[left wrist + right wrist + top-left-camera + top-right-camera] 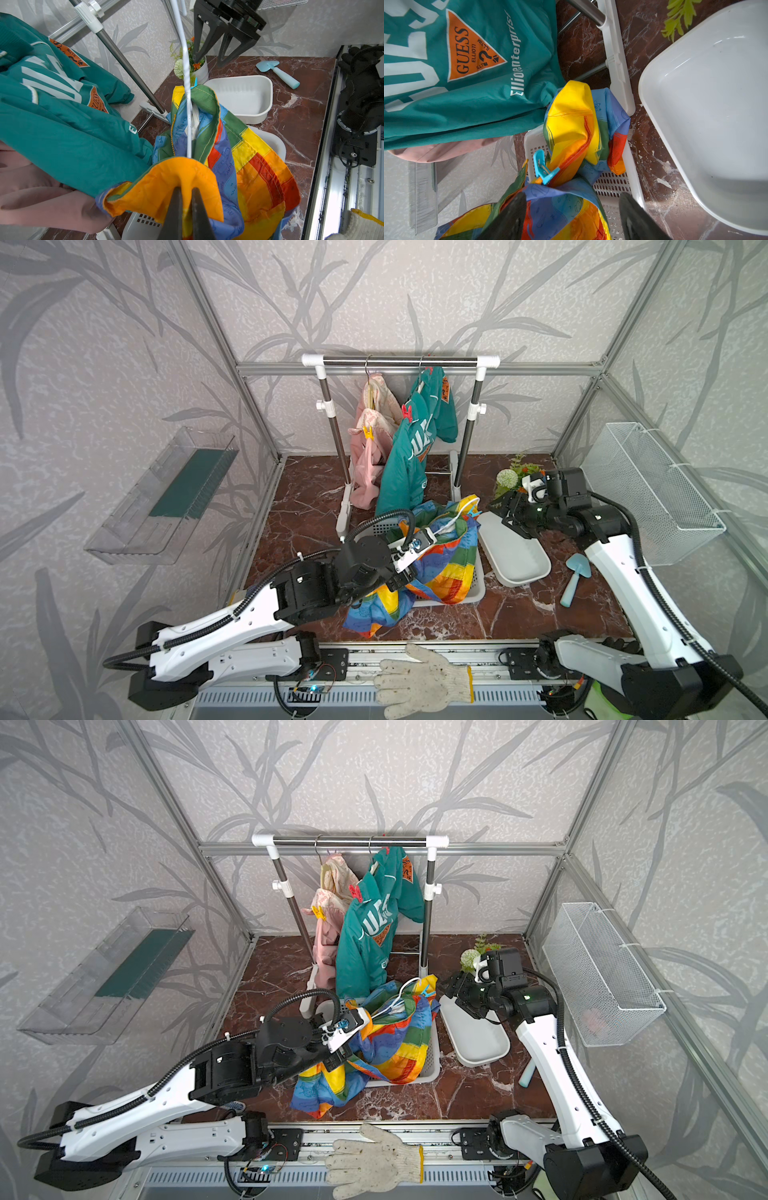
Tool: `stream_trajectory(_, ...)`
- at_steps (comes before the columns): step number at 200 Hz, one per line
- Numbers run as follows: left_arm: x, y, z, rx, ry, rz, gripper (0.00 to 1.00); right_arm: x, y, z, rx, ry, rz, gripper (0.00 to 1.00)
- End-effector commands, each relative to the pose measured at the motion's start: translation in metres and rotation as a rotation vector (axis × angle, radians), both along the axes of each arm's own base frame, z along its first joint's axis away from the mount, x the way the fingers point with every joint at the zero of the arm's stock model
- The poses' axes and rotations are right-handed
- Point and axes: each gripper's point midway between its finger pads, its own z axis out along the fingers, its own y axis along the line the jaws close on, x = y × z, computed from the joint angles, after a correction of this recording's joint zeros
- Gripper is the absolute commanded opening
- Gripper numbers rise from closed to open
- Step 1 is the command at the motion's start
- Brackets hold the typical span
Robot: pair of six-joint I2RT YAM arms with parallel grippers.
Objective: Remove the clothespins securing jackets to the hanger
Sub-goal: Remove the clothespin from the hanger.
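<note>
Left fingers [185, 209] pinching rainbow jacket [245, 166] edge, right fingers [572, 216] apart beside blue clothespin [543, 168]

I saw the rainbow patchwork jacket [440, 568] slumped on its white hanger [187, 87], a blue clothespin [543, 168] clamped on its edge. The teal jacket [411, 456] and pink jacket [370, 456] hung from the rail, pinned by a red clothespin [407, 412] and a yellow clothespin [368, 432].

Teal jacket [467, 99] reads "GUESS", "ELLIOTI", "Ellioenterpris".
</note>
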Motion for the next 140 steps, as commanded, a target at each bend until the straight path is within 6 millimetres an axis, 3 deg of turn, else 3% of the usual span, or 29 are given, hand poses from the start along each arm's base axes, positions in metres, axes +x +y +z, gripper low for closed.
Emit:
stream_trajectory(1, 0.003, -0.003, 0.013, -0.017, -0.061, -0.001, 0.00, 0.005, 0.010, 0.000, 0.028, 0.017, 0.021, 0.69)
stream_trajectory(57, 0.000, -0.009, 0.008, 0.019, -0.084, -0.031, 0.00, 0.012, 0.027, -0.014, 0.005, 0.063, 0.069, 0.68)
stream_trajectory(140, -0.002, -0.016, -0.003, 0.109, -0.119, -0.040, 0.00, 0.018, 0.022, -0.009, -0.028, 0.050, 0.047, 0.68)
